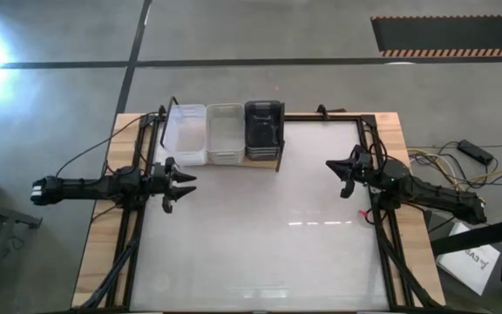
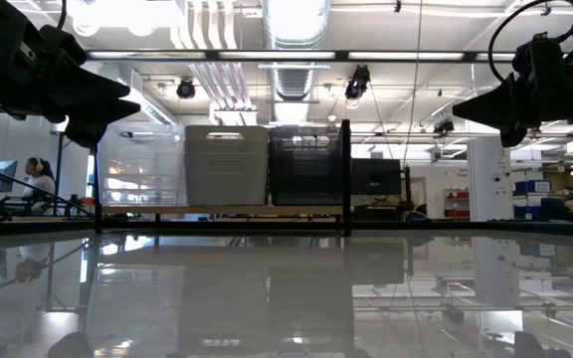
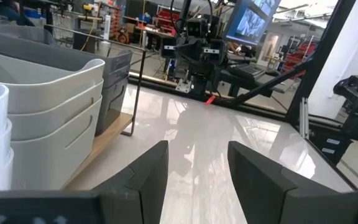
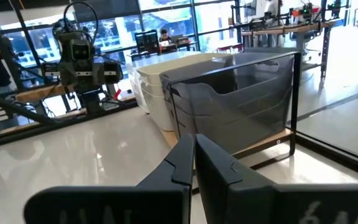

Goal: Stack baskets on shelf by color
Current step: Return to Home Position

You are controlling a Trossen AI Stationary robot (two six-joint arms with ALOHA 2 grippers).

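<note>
- Left tool (image 1: pixel 186 185) is partly open, empty; right tool (image 1: pixel 334 172) is pinched closed, empty.
- Hold both still, well clear of the stacked baskets (image 1: pixel 225 133) and the shelf (image 2: pixel 222 212).

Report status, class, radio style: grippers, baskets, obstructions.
Left gripper open, empty, at left. Right gripper shut, empty, at right. Shelf holds translucent white stack, light grey stack, dark grey stack, side by side. No obstruction seen.

Baskets (image 1: pixel 225 133) of smooth plastic, shelf (image 3: pixel 101 152) of pale wood and thin black wire — tabletop (image 1: pixel 260 235) glossy, mirror-like.
</note>
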